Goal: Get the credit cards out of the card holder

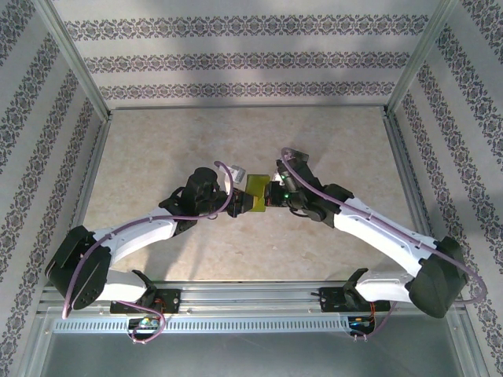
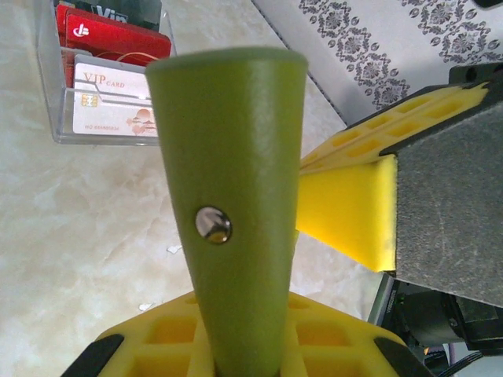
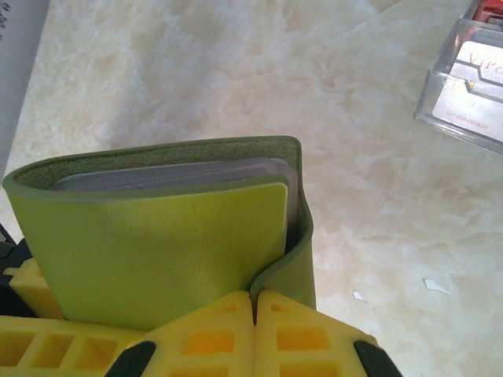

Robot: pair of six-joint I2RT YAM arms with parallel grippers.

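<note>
The olive-green card holder (image 1: 257, 194) hangs above the table's middle, held between both arms. My left gripper (image 2: 240, 345) is shut on its outer cover, whose metal snap stud (image 2: 212, 224) faces the camera. My right gripper (image 3: 255, 302) is shut on the edge of the other cover flap, bending it outward. Grey clear pockets (image 3: 173, 174) show inside the holder (image 3: 157, 251). Red and white credit cards (image 2: 110, 102) lie in a clear box on the table. The right gripper's yellow finger (image 2: 346, 204) shows beside the holder (image 2: 236, 141).
The clear plastic box (image 1: 238, 174) with the cards stands just behind the holder, and its corner (image 3: 464, 86) appears in the right wrist view. Patterned walls and metal frame posts enclose the marble-look table (image 1: 157, 157). Small white flecks (image 3: 436, 287) lie on the surface.
</note>
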